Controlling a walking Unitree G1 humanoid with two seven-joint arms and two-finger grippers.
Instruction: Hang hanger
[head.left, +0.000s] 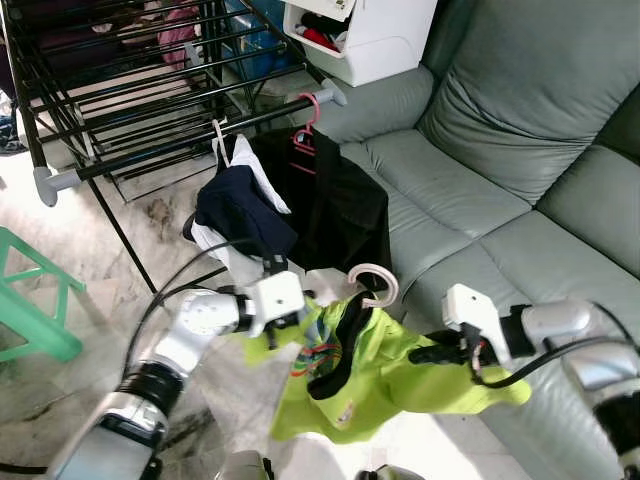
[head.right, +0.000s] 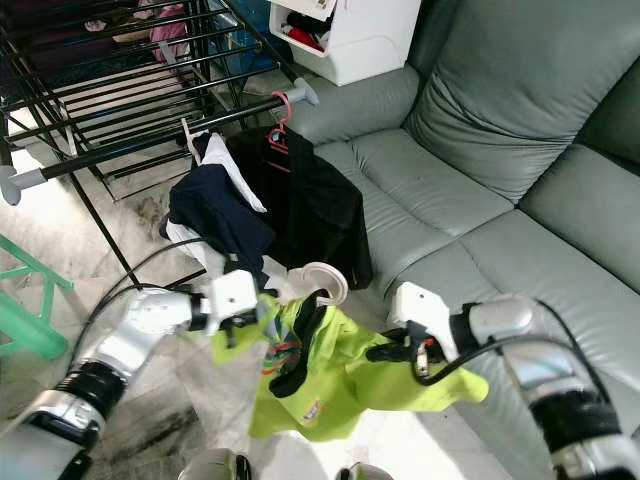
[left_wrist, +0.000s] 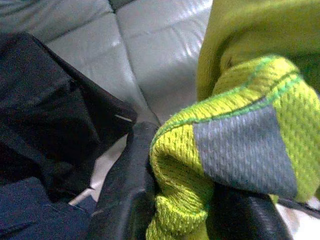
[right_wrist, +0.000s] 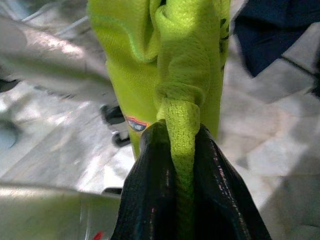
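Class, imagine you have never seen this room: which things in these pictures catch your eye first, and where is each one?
The bright lime-green shirt stands out first, stretched between the left end effector and the right end effector, both pinching its fabric, with a white hanger hook poking up from its collar. Behind it, dark clothes hang from the black drying rack, beside the grey sofa.

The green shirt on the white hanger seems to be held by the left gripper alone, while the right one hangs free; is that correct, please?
Not quite: both grippers hold the green shirt. The right wrist view shows the right gripper pinching a fold of it, and the left gripper grips it too. The white hanger sits in its collar.
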